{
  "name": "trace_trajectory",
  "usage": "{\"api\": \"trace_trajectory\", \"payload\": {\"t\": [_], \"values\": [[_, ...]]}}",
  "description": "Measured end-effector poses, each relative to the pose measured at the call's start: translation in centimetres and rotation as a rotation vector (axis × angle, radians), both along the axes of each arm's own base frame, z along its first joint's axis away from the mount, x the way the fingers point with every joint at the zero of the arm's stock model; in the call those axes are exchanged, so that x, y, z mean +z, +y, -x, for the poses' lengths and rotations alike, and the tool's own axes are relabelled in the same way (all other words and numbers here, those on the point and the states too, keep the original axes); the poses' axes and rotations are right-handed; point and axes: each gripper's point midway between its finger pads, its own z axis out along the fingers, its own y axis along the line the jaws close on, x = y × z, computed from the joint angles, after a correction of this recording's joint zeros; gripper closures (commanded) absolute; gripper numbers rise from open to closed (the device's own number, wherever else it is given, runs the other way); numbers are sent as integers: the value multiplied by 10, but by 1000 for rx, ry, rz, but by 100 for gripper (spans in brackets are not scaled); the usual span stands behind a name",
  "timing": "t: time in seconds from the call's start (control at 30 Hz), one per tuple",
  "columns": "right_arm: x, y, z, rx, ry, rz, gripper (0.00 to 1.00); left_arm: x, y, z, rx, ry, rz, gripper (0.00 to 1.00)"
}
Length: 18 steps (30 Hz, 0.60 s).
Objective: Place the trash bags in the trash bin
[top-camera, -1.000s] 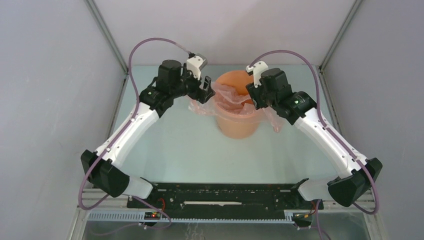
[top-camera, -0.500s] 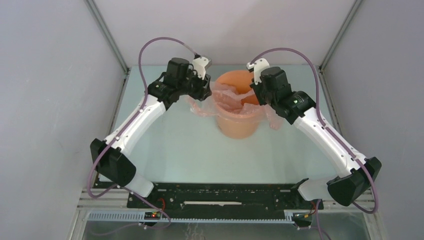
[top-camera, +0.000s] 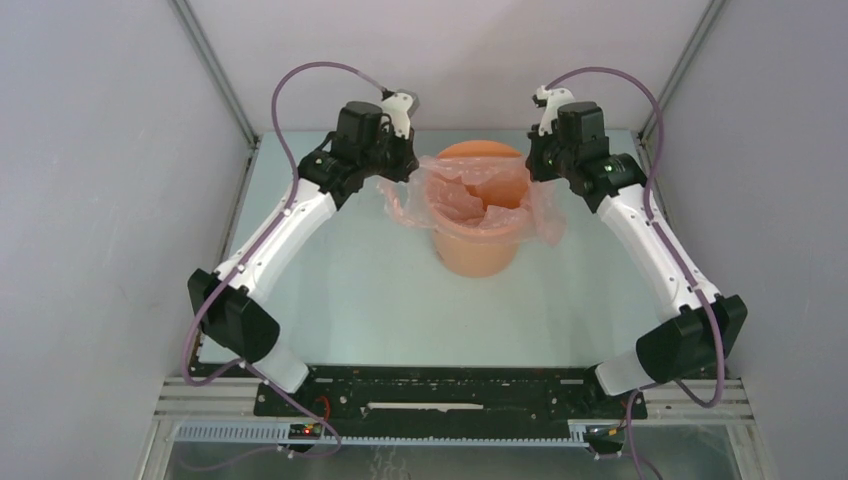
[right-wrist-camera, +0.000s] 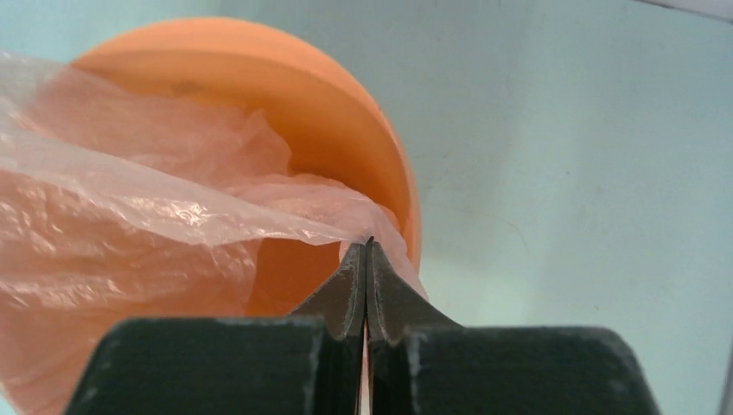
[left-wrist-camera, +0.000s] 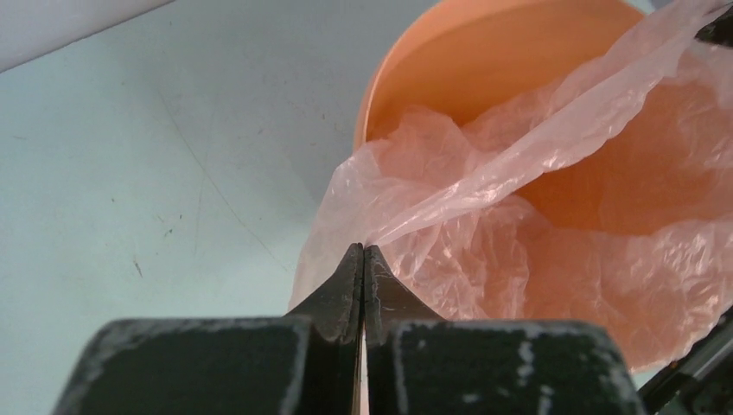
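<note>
Found the trash bags [top-camera: 470, 200] draped over the rim of the trash bin [top-camera: 475, 255], partly inside it, pinched at opposite edges by left gripper [left-wrist-camera: 363, 259] and right gripper [right-wrist-camera: 367, 251]. Judged light, limp, slippery, tear-prone; best held at bunched hem.

trash bag [left-wrist-camera: 536, 164]: thin translucent pink plastic film, wrinkly, glossy; trash bin [top-camera: 478, 250]: orange plastic, smooth, semi-matt; table [top-camera: 380, 300]: pale smooth sheet, faint scratches and specks, slight sheen; left gripper [left-wrist-camera: 363, 252] fingers [left-wrist-camera: 339, 294]: matt black, edges scuffed whitish
</note>
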Motion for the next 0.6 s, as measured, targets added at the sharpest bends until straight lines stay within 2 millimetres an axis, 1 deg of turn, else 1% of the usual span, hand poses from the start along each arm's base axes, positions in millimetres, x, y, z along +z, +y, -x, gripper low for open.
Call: {"api": "trace_trajectory", "payload": {"t": [0.1, 0.2, 0.3, 0.33, 0.47, 0.6], "values": [[3, 0, -16, -11, 17, -59, 100, 7, -4, -8, 20, 0, 26, 100], [2, -2, -31, -27, 38, -107, 100, 17, -10, -22, 48, -3, 56, 100], [-4, -3, -47, -39, 72, -152, 100, 19, -13, -37, 85, 12, 88, 100], [-6, -6, -53, -50, 80, -166, 100, 18, -14, -42, 97, 20, 98, 100], [-13, -9, -67, -59, 123, -225, 100, 3, -13, -64, 141, 86, 141, 100], [-19, -8, -77, -54, 164, -280, 100, -15, -13, -79, 168, 142, 165, 100]]}}
